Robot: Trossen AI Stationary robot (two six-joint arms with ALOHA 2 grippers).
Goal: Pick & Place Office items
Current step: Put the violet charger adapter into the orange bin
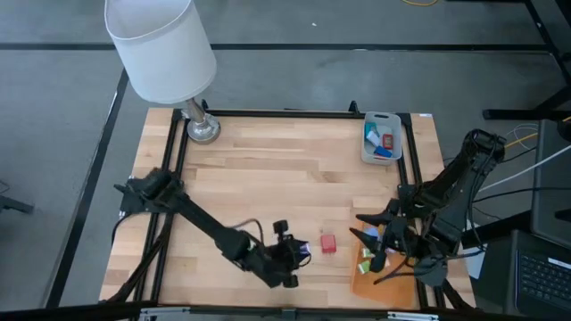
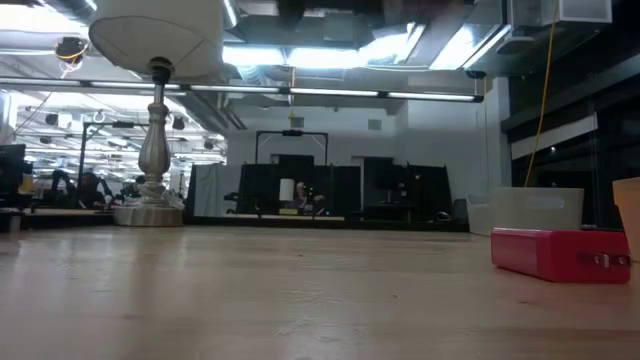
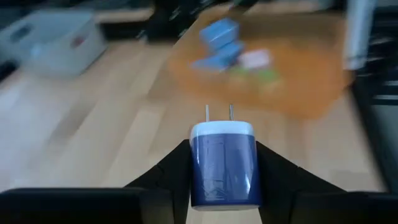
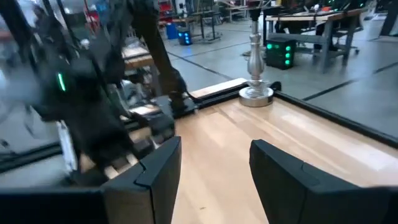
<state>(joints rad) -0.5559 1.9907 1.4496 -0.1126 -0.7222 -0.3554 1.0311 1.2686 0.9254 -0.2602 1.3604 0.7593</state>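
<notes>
Left gripper (image 3: 224, 180) clamps a blue plug-in charger (image 3: 222, 163) near the table's front edge | right gripper (image 4: 214, 168) waits empty, fingers apart, over orange box (image 1: 385, 283) | step: pick made | next, likely: hand over to right gripper

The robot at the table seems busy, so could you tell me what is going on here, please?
The left end effector, near the table's front edge, is shut on a blue plug-in charger with two prongs. A red piece lies on the wood beside it. More pieces sit in the orange box and some in the grey tray. The right end effector is empty, its fingers apart, over the box.
</notes>
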